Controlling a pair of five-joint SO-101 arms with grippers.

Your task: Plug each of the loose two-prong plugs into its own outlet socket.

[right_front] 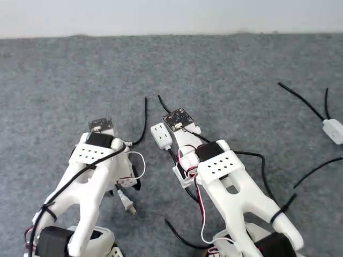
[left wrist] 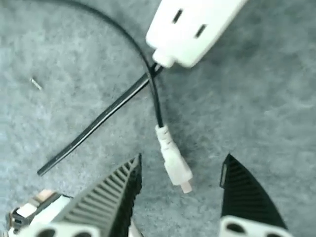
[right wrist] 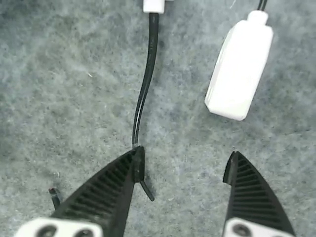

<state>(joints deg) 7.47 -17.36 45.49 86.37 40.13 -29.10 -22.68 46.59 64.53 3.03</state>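
Left of the central outlet socket (right_front: 161,135), the left arm (right_front: 88,176) leaned over the grey carpet (right_front: 225,69). The left gripper (left wrist: 183,159) stood wide open. Its ribbed black fingers (left wrist: 116,195) were spread on either side of a white plug (left wrist: 173,160) that lay flat on the carpet, touched by neither. That plug's black cord (left wrist: 157,106) ran on past the cord end of another socket, which lay near, beyond the fingertips. In the high view a pronged plug (right_front: 127,203) lay left of the central socket and nearer the arm bases, beside the left arm; whether it was the same plug could not be told. Just right of the socket sat the right arm (right_front: 222,163). The right gripper (right wrist: 186,151) also gaped, holding nothing, with another white block just beyond one finger and a thin black cable (right wrist: 144,89) reaching the tip of the other. Well to the right of the socket lay yet another socket (right_front: 333,130).
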